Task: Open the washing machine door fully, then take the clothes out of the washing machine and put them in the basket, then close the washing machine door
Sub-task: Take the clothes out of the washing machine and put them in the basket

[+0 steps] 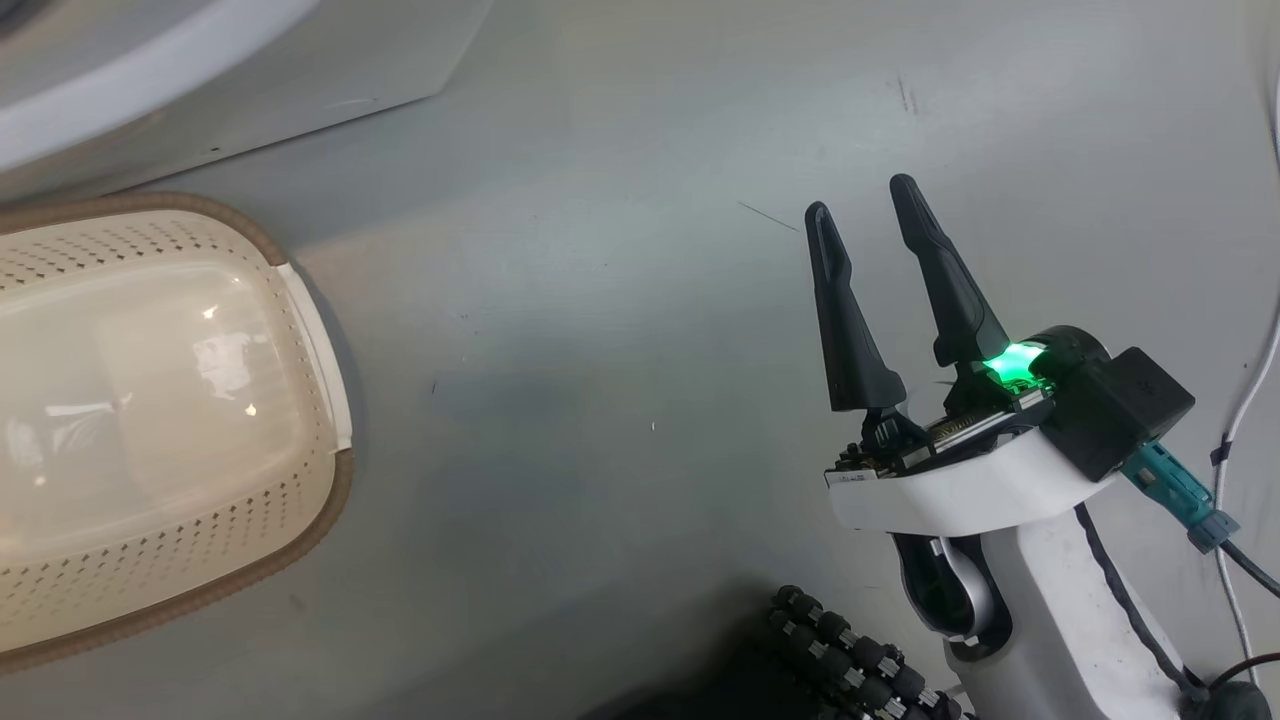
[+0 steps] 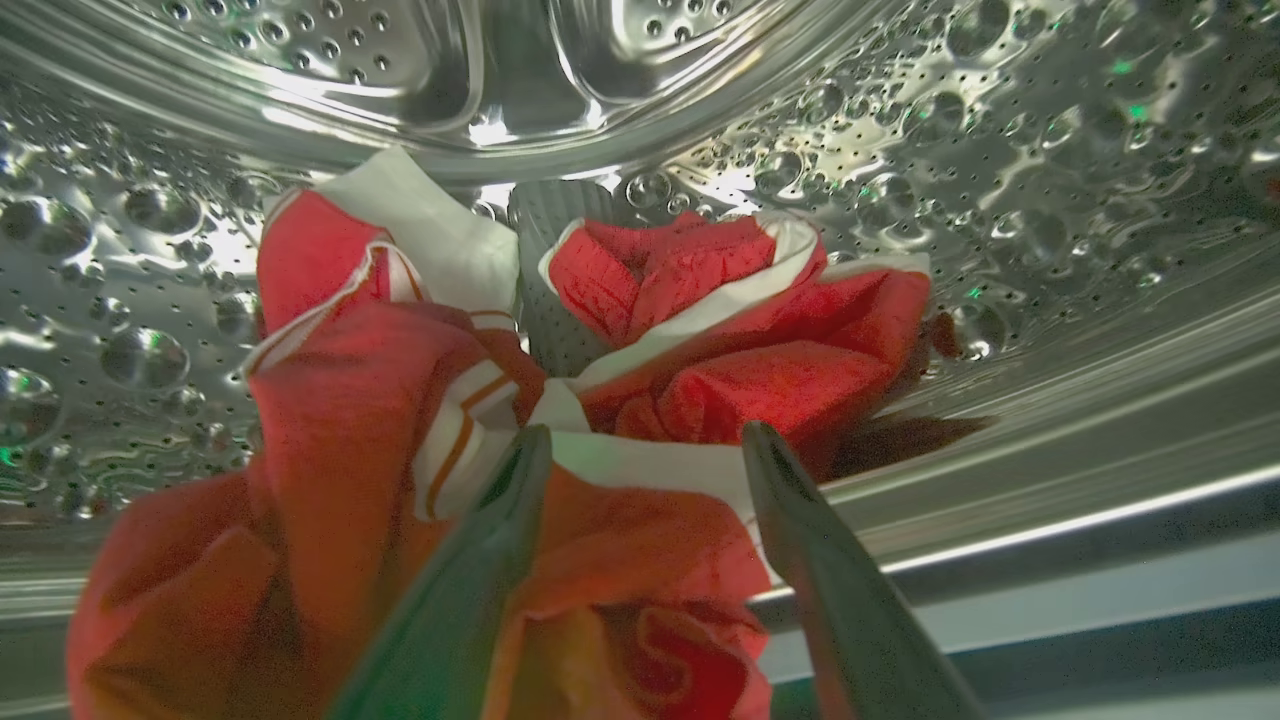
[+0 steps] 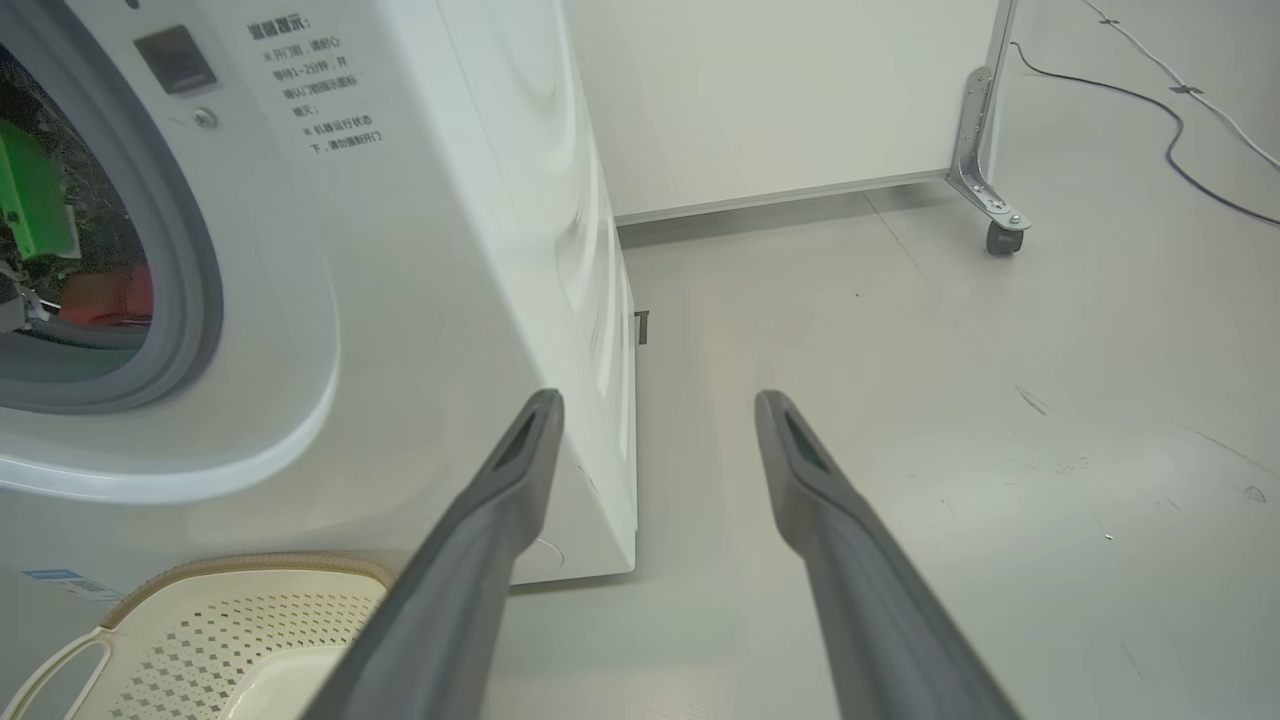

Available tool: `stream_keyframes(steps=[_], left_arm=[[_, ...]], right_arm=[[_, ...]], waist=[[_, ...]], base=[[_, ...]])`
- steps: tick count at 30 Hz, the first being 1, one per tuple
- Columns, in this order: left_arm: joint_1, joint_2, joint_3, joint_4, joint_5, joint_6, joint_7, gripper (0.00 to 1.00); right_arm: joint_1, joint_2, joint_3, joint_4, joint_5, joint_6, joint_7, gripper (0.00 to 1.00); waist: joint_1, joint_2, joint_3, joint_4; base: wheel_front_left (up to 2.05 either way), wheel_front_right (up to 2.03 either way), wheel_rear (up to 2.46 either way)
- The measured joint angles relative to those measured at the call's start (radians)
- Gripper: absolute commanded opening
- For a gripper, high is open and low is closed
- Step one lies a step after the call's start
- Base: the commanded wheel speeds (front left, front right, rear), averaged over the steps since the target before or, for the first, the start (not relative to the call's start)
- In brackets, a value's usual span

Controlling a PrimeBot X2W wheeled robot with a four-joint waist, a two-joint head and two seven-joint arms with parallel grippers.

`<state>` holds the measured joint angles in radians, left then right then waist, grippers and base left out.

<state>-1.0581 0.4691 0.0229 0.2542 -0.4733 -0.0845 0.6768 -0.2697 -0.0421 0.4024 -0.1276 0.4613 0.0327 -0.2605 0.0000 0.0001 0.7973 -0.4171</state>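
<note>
In the left wrist view, my left gripper (image 2: 645,445) is inside the steel drum of the washing machine (image 2: 900,120). Its jaws are open, one on each side of a fold of the red and white clothes (image 2: 700,330), which lie bunched on the drum wall. My right gripper (image 1: 862,195) hangs open over bare floor, to the right of the basket (image 1: 310,520). The right wrist view shows the right gripper (image 3: 655,400) beside the white washing machine (image 3: 420,300), whose round opening shows red cloth inside. The basket (image 3: 200,620) stands empty at the machine's foot. The washing machine door is out of view.
A white panel on a caster (image 3: 1000,235) stands behind the machine. Cables (image 3: 1150,100) trail across the grey floor at the far right. In the head view, a white cable (image 1: 1240,420) runs along the right edge, and the machine's lower front (image 1: 150,90) fills the top left.
</note>
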Motion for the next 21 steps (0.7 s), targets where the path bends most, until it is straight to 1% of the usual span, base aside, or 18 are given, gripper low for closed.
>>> stream_keyframes(steps=[6, 11, 12, 13, 14, 15, 17, 21], left_arm=[[-0.015, 0.020, -0.001, 0.046, -0.001, 0.005, 0.067, 1.00], [-0.034, 0.032, -0.004, 0.070, 0.001, 0.018, 0.116, 1.00], [-0.036, 0.036, -0.004, 0.074, 0.001, 0.025, 0.125, 0.96], [-0.038, 0.040, -0.006, 0.076, 0.001, 0.027, 0.134, 0.60], [-0.040, 0.043, -0.009, 0.076, 0.002, 0.027, 0.139, 0.34], [-0.043, 0.044, -0.010, 0.079, 0.003, 0.027, 0.144, 0.00], [-0.050, 0.044, -0.016, 0.082, 0.003, 0.028, 0.161, 0.00], [-0.060, 0.041, -0.016, 0.079, 0.002, 0.028, 0.161, 0.00]], right_arm=[[-0.013, 0.000, 0.001, 0.003, 0.012, -0.008, 0.000, 1.00], [-0.023, 0.000, 0.004, 0.005, 0.015, -0.009, 0.000, 1.00], [-0.028, 0.000, 0.004, 0.005, 0.015, -0.009, 0.000, 1.00], [-0.032, 0.000, 0.004, 0.005, 0.015, -0.010, 0.000, 1.00], [-0.034, 0.000, 0.004, 0.005, 0.015, -0.010, 0.000, 1.00], [-0.035, 0.000, 0.004, 0.005, 0.015, -0.010, 0.000, 1.00], [-0.036, 0.000, 0.004, 0.006, 0.015, -0.010, 0.000, 1.00], [-0.045, 0.000, 0.004, 0.007, 0.015, -0.015, 0.000, 1.00]], waist=[[0.0000, 0.0000, 0.014, -0.014], [0.0000, 0.0000, 0.020, -0.016], [0.0000, 0.0000, 0.021, -0.016], [0.0000, -0.0001, 0.022, -0.015], [0.0000, 0.0000, 0.023, -0.015], [0.0000, 0.0000, 0.024, -0.014], [0.0000, 0.0000, 0.026, -0.013], [0.0000, 0.0000, 0.029, -0.010]], base=[[0.00, 0.00, 0.00], [0.00, 0.00, 0.00], [0.00, 0.00, 0.00], [0.00, 0.00, 0.00], [0.00, 0.00, 0.00], [0.00, 0.00, 0.00], [0.00, 0.00, 0.00], [0.00, 0.00, 0.00]])
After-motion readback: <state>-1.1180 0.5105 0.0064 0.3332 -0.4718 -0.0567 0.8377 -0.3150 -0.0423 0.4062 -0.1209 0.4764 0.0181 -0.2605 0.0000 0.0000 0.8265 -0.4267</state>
